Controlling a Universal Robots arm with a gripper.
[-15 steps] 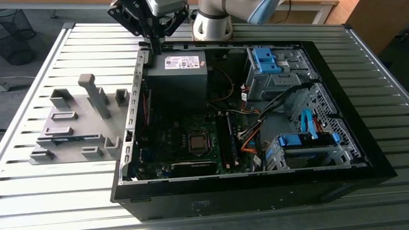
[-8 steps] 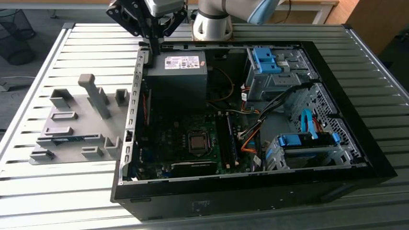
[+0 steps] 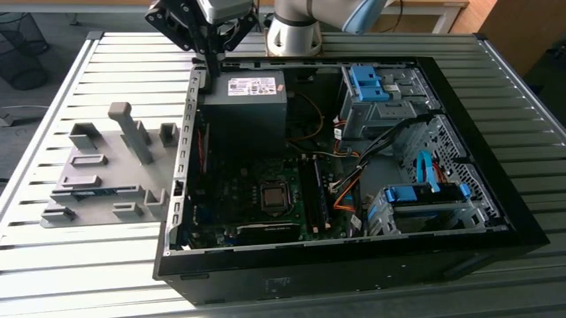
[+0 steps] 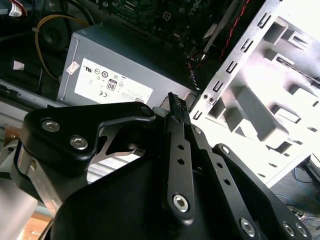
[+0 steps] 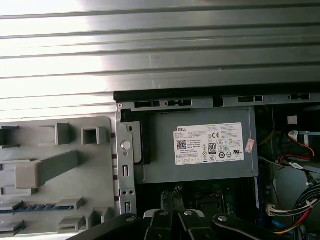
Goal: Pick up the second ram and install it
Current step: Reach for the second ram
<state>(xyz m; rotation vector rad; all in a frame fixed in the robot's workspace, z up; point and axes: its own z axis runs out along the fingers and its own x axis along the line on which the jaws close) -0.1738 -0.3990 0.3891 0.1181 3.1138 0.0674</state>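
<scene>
One blue memory stick (image 3: pixel 93 193) stands on its long edge in the grey holder (image 3: pixel 111 173) on the slatted table (image 3: pixel 89 265), at the exterior view's left of the open computer case (image 3: pixel 354 268). The gripper (image 3: pixel 214 69) hangs over the power supply's (image 3: pixel 248 106) corner, fingers pressed together, empty.

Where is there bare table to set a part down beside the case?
Bare table slats lie below the grey holder in the exterior view, and above it toward the arm's base. The holder-to-case strip is narrow. Inside the case is crowded: power supply, cables, drive cages, with the gripper over its corner.
</scene>
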